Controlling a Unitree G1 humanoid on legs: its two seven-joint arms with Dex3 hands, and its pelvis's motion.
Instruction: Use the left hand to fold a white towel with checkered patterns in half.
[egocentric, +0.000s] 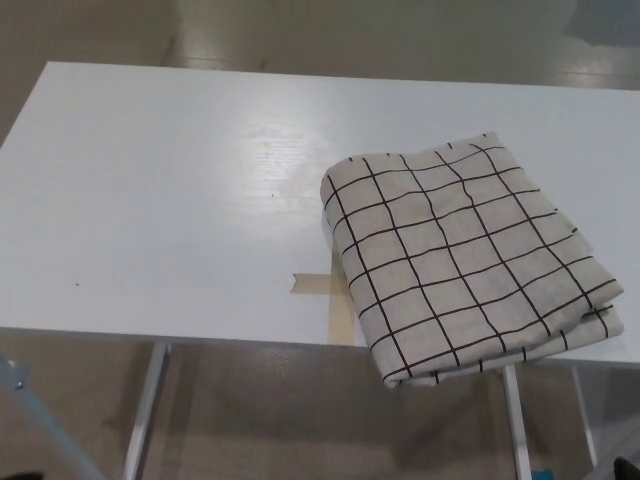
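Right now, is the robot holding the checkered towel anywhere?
No, nothing is held. Only dark tips of the robot's hands show at the picture's bottom corners. The towel lies folded by itself on the white table, its near corner hanging over the front edge.

Bright, even overhead light; soft glare patch on white table (150, 200); sharp focus

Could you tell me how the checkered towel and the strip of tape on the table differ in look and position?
The checkered towel is large, folded into layers and crossed by black grid lines; the tape is a small, flat, plain tan L-shape. The towel's near corner hangs past the white table's front edge, while the tape lies wholly on it, partly hidden under the towel. Both lie near the front edge.
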